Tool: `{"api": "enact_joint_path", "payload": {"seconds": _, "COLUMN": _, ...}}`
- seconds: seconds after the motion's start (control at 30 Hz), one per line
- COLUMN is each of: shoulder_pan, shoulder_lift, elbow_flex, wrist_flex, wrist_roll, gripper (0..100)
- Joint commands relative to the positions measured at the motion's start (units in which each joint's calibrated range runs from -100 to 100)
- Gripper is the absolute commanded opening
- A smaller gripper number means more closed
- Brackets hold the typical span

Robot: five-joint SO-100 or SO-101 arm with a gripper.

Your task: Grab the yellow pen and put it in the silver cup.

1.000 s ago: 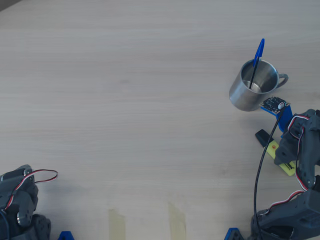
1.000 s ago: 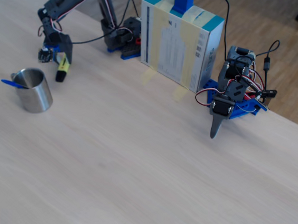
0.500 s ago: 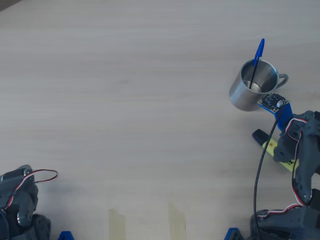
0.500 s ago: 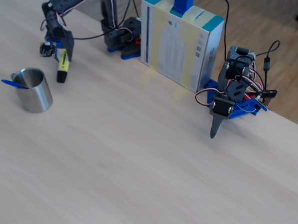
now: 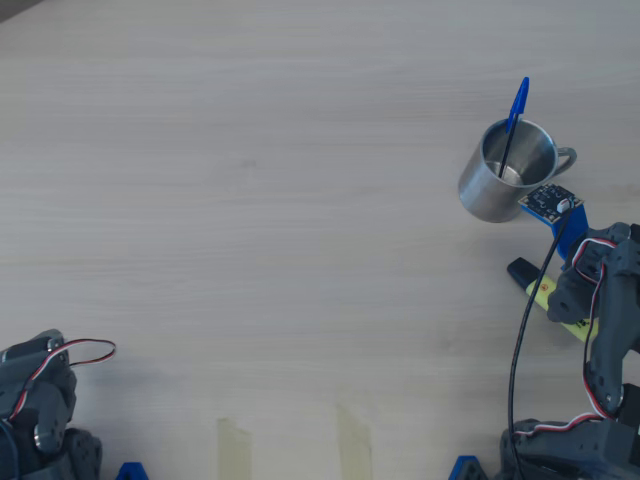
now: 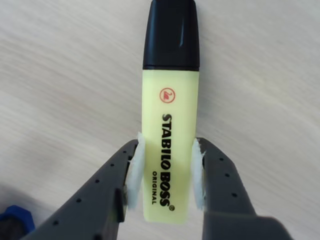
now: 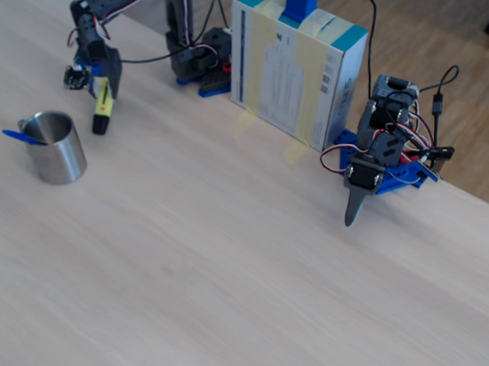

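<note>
The yellow pen (image 6: 170,100), a chunky highlighter with a black cap, sits between my gripper's (image 6: 169,146) white-padded jaws, which press on both sides of its barrel. In the overhead view the gripper (image 5: 562,303) holds the pen (image 5: 543,291) at the right edge, cap pointing up-left, just below the silver cup (image 5: 505,175). In the fixed view the pen (image 7: 101,102) is held level in the gripper (image 7: 99,87), cap toward the camera, right of the cup (image 7: 56,148). I cannot tell whether the cap touches the table.
A thin blue ballpoint pen (image 5: 515,115) stands in the cup. A second arm (image 7: 377,157) rests at the table's far side, next to a cardboard box (image 7: 296,67). Two tape strips (image 5: 235,445) lie near the front edge in the overhead view.
</note>
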Motion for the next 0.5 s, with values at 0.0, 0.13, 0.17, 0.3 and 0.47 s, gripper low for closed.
{"api": "enact_joint_path", "payload": {"seconds": 0.0, "shoulder_pan": -0.12, "shoulder_lift": -2.36, "elbow_flex": -0.32, "wrist_flex": -0.23, "wrist_roll": -0.98, "gripper": 11}}
{"api": "enact_joint_path", "payload": {"seconds": 0.13, "shoulder_pan": -0.12, "shoulder_lift": -2.36, "elbow_flex": -0.32, "wrist_flex": -0.15, "wrist_roll": -1.14, "gripper": 11}}
{"api": "enact_joint_path", "payload": {"seconds": 0.17, "shoulder_pan": -0.12, "shoulder_lift": -2.36, "elbow_flex": -0.32, "wrist_flex": -0.15, "wrist_roll": -1.14, "gripper": 11}}
{"api": "enact_joint_path", "payload": {"seconds": 0.3, "shoulder_pan": -0.12, "shoulder_lift": -2.45, "elbow_flex": -0.32, "wrist_flex": -0.23, "wrist_roll": -1.14, "gripper": 10}}
{"api": "enact_joint_path", "payload": {"seconds": 0.47, "shoulder_pan": -0.12, "shoulder_lift": -2.53, "elbow_flex": -0.32, "wrist_flex": -0.32, "wrist_roll": -1.14, "gripper": 10}}
